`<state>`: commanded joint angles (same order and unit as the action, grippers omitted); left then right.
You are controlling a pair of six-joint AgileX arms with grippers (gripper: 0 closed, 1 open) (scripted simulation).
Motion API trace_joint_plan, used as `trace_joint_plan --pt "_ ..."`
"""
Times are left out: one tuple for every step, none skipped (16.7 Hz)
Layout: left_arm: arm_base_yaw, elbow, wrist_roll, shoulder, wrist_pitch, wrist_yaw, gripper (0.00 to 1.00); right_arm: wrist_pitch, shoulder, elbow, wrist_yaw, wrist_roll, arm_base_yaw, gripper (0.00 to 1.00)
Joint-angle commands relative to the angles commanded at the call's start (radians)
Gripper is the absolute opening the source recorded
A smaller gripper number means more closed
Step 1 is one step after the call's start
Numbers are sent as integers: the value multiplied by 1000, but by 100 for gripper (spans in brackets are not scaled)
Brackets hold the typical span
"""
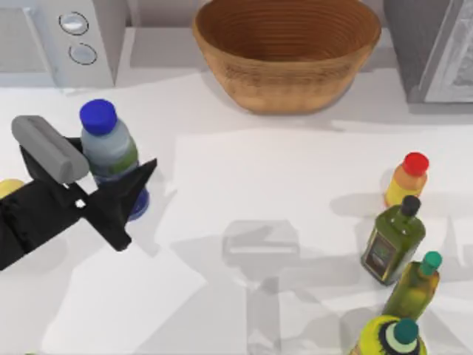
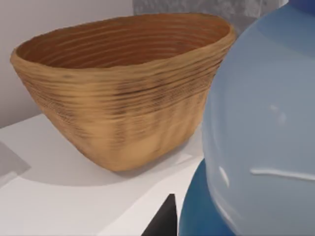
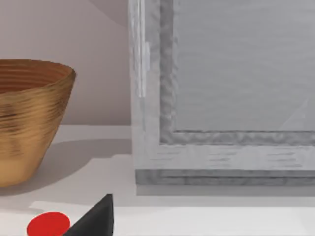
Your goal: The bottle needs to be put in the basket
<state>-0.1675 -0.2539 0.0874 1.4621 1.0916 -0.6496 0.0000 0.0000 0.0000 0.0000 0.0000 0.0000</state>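
From above, the left gripper (image 1: 111, 192) sits at the table's left side, its black fingers (image 1: 137, 181) spread either side of the bottle (image 1: 111, 151). The bottle stands upright on the white table (image 1: 295, 177), blue cap up, label showing, its blue lower part between the fingers. Whether the fingers actually press on it cannot be told from here. The basket (image 1: 287, 55) rests at the back centre of the table, well apart from the bottle. At the right side stands a cluster: a small yellow-orange bottle (image 1: 406, 181) with a red cap, a dark green olive-oil bottle (image 1: 392, 240) just in front of it, then a green bottle with a teal cap (image 1: 414, 285) and another yellow one (image 1: 390, 336) at the edge. A grey appliance with two dials (image 1: 63, 41) sits back left, and a grey box (image 1: 432, 48) back right.

Over to the left wrist camera: the bottle (image 2: 261, 137) looms very close, pale blue wall above a deeper blue base, with one black fingertip (image 2: 165, 219) beside it. The basket (image 2: 123, 93) stands beyond on the table.

The right wrist camera now: the right arm's black fingertip (image 3: 96, 219) shows beside a red cap (image 3: 48, 224), with the basket (image 3: 27, 118) and the grey box (image 3: 221, 93) beyond. The right claw's state cannot be told.
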Motion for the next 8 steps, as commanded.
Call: trace_joint_plan --pt "19 20 3 -55 -41 -17 0 0 0 0 0 0 0 100" --pt "37 40 6 -108 -80 -34 0 0 0 0 0 0 0 100" --pt "55 58 9 -158 -117 -50 0 0 0 0 0 0 0 100" --pt "71 76 11 -206 -152 -65 0 0 0 0 0 0 0 100" --pt "86 92 14 -250 -185 -79 0 0 0 0 0 0 0 100" --pt "100 107 16 -290 -214 -92 0 0 0 0 0 0 0 100" --pt "112 119 18 -325 -240 -103 0 0 0 0 0 0 0 100" --pt "123 131 20 -355 -262 -113 0 0 0 0 0 0 0 100"
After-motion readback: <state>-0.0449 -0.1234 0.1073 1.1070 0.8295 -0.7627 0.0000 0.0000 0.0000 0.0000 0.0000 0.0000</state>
